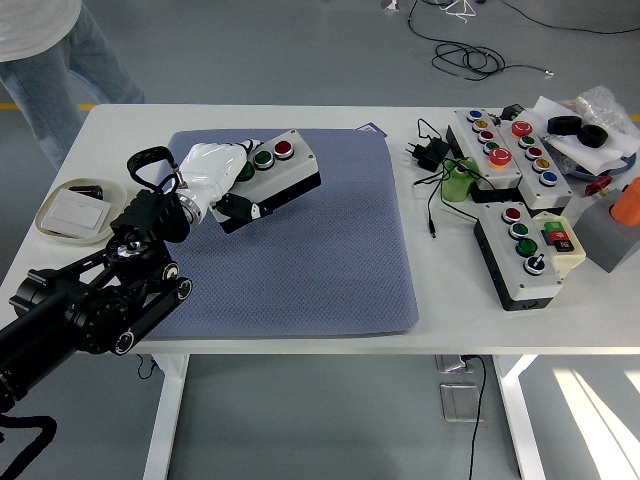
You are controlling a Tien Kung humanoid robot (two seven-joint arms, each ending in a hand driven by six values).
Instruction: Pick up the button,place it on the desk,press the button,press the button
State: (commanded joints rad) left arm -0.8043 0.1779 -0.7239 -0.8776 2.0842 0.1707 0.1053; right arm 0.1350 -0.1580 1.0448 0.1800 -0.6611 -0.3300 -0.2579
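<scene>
So pickup looks done: left hand has its fingers clamped on the button box, tilted above the blue mat. Setting it down and both presses are left, I'd say.

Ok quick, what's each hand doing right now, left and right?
Left hand: closed on the button box, holding it above the blue mat.
Right hand: not in view.
</scene>
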